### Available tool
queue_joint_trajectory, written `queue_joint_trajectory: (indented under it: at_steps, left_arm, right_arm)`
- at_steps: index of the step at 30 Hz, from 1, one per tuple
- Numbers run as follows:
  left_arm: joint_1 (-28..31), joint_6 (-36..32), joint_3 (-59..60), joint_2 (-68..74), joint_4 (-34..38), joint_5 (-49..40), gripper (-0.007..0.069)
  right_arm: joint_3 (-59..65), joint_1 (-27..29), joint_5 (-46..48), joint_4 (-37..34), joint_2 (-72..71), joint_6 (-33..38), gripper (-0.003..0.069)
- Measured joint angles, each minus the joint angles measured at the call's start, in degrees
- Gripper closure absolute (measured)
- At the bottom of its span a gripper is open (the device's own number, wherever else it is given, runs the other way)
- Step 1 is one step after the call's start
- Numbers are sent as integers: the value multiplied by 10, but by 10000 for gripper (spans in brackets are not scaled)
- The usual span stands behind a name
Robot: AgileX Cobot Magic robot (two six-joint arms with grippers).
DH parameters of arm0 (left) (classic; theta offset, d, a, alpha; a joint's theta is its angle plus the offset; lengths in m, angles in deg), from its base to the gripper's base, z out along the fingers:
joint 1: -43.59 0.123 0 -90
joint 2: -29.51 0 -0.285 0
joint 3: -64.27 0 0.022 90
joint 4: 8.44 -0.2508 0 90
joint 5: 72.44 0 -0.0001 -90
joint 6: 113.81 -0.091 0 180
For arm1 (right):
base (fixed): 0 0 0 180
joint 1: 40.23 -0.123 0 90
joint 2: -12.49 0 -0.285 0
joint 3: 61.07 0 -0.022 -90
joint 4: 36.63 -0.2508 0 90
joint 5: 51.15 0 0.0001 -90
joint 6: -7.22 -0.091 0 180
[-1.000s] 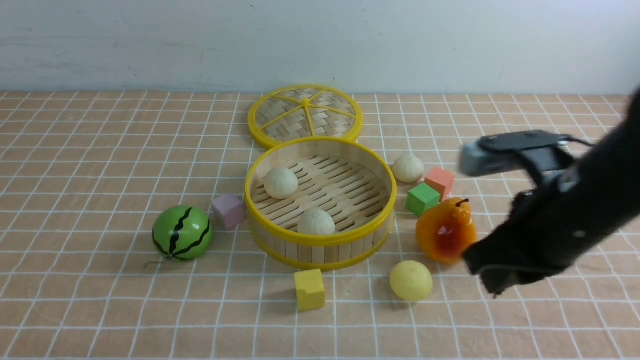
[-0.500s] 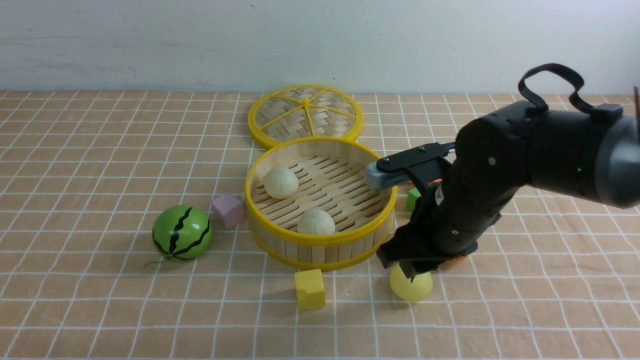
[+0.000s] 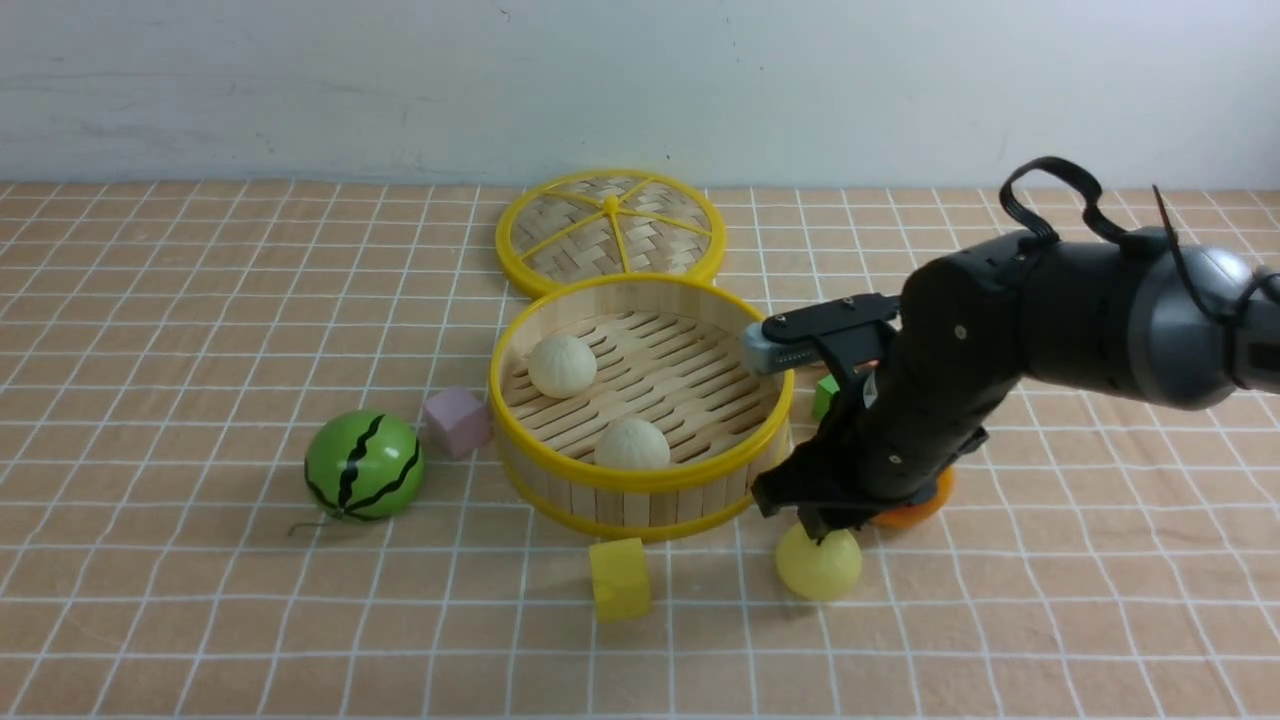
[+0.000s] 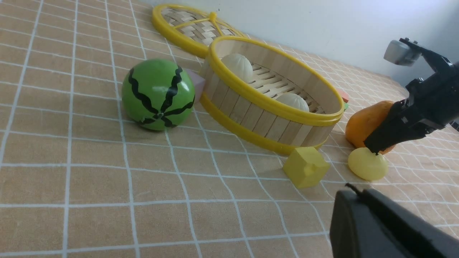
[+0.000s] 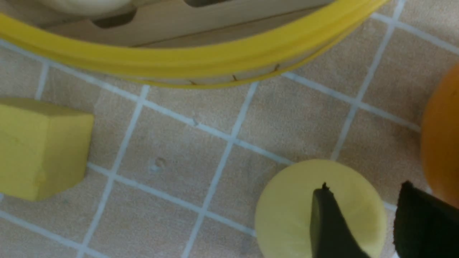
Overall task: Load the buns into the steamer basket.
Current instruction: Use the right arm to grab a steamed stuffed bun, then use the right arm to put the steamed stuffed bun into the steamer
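Note:
The steamer basket point(image 3: 640, 478) stands mid-table and holds two off-white buns point(image 3: 562, 365) point(image 3: 632, 444). The pale yellow bun point(image 3: 820, 565) lies on the cloth at the basket's front right. My right gripper point(image 3: 815, 522) is open and right on top of it: in the right wrist view point(image 5: 365, 184) one finger lies over the bun point(image 5: 287, 211), the other stands between bun and orange pear point(image 5: 443, 136). The third off-white bun is hidden behind my right arm. My left gripper point(image 4: 376, 222) is shut and empty, high over the cloth, short of the yellow bun point(image 4: 367, 165).
The woven lid point(image 3: 610, 230) lies behind the basket. The watermelon ball point(image 3: 363, 465) and a pink cube point(image 3: 456, 420) sit left of it, a yellow cube point(image 3: 619, 578) in front. The pear point(image 3: 915, 505) and a green cube point(image 3: 825, 395) peek out behind my right arm.
My right arm has swung in from the right and come down over the pale yellow bun. It now covers the off-white bun and the cubes right of the basket.

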Motion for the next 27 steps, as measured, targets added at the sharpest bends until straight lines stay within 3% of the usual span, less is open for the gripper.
queue_joint_trajectory:
  at_steps: [7, 11, 16, 27]
  left_arm:
    - [0, 0, 0, 0, 0, 0, 615]
    - [0, 0, 0, 0, 0, 0, 609]
    - [0, 0, 0, 0, 0, 0, 609]
    - [0, 0, 0, 0, 0, 0, 608]
  right_arm:
    - [0, 0, -9, -18, 17, 16, 403]
    - [0, 0, -10, -21, 19, 25, 479]
    - [0, 0, 7, -21, 17, 47, 654]
    - [-13, 0, 48, -69, -83, 81, 662]
